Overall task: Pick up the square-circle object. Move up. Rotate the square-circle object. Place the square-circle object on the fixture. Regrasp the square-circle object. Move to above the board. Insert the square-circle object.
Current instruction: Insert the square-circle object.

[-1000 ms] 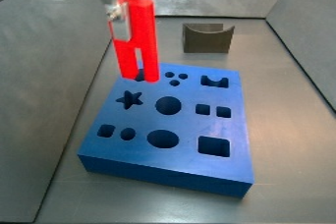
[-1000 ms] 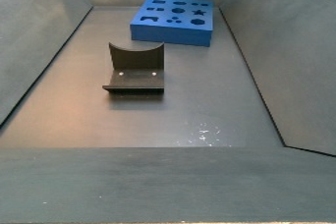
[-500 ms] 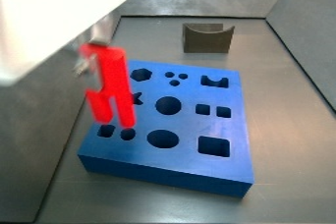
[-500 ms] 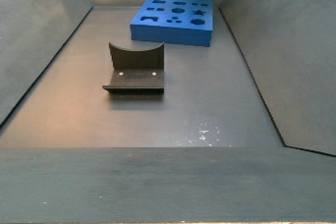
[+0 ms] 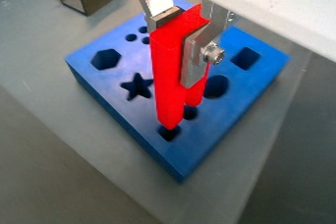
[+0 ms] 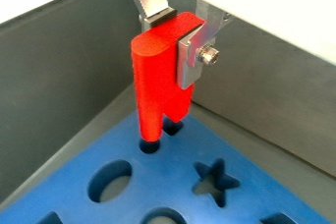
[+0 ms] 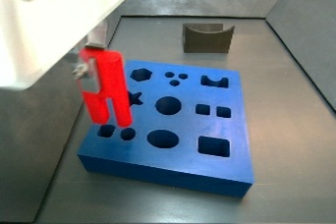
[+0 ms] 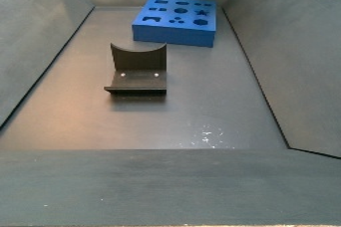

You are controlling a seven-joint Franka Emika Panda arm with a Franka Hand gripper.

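Red object (image 5: 175,71) hangs upright, long axis vertical, clamped at its upper end by the gripper (image 5: 184,33); jaws grasping it, one silver plate on each face. Its lower tips hover above two holes near the edge of the board (image 5: 116,59); the wrist views (image 6: 160,81) show the leg ends above the holes, not yet in them. Coming move looks like straight down along that axis. Counts: one red object, one board (image 7: 184,130), one fixture (image 7: 206,37) well apart on the desk, empty.

Tool (image 6: 182,33)-held square-circle object (image 6: 160,76) hovering above board (image 6: 250,194)
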